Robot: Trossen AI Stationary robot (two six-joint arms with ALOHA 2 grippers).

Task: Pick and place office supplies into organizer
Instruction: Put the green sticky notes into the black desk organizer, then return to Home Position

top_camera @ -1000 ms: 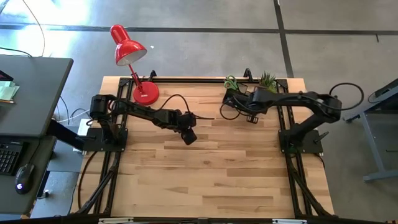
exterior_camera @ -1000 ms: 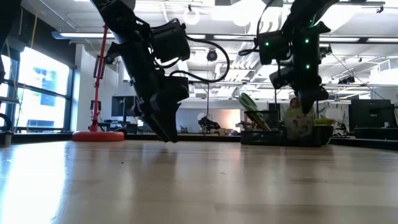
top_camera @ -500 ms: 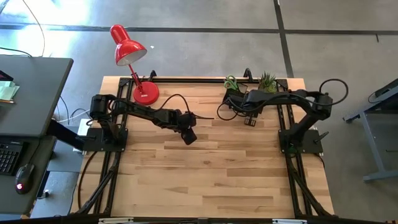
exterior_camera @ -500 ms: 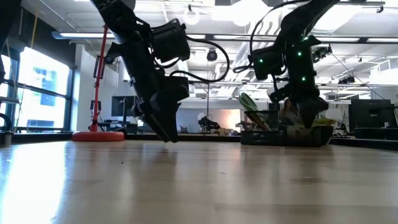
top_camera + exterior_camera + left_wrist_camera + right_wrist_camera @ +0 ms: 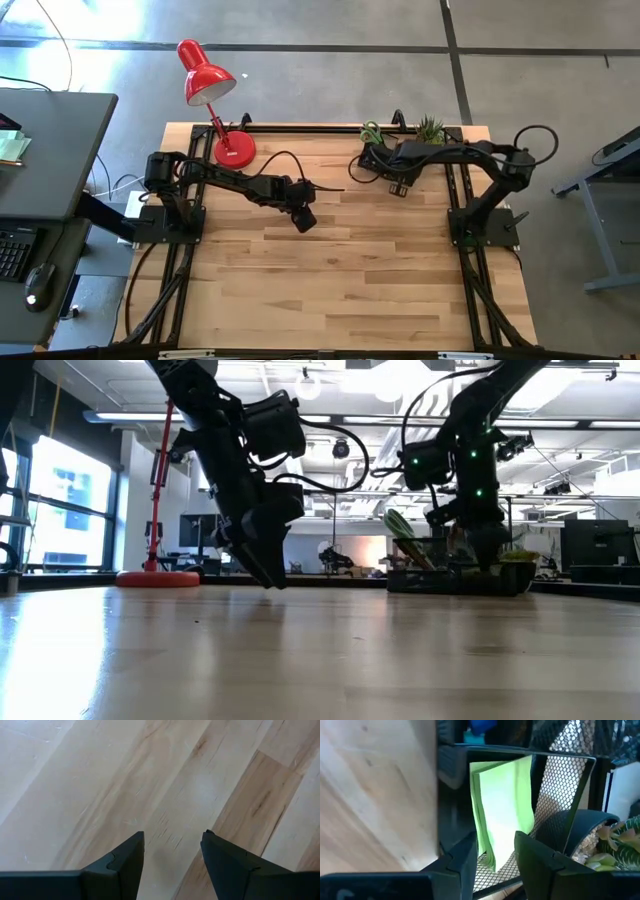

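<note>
Over at the back right of the worktop (image 5: 330, 270), my right hand (image 5: 492, 855) sat right above the organizer (image 5: 565, 785), fingers apart with the green sticky-note block (image 5: 502, 805) showing between them. The block stood on edge inside a mesh compartment, leaning a little; it looked released, nothing pinched, though I could not tell if a finger brushed it. From overhead, green scissors handles (image 5: 371, 131) poked up from the organizer, which stood just beside the potted plant (image 5: 431, 128). Something blue showed in another compartment, too blurred to name.

My left hand (image 5: 172, 852) hung over bare wood near the worktop's middle, fingers wide apart, holding nothing. The red lamp (image 5: 207, 80) stood at the back left.

Progress, my read: the notes and scissors were in, and I saw no loose supplies anywhere on the wood, so the job looked close to done. Pencils, pen and marker I could not pick out; possibly in the organizer, hidden by my arm. What seemed left was lifting my right hand clear.
</note>
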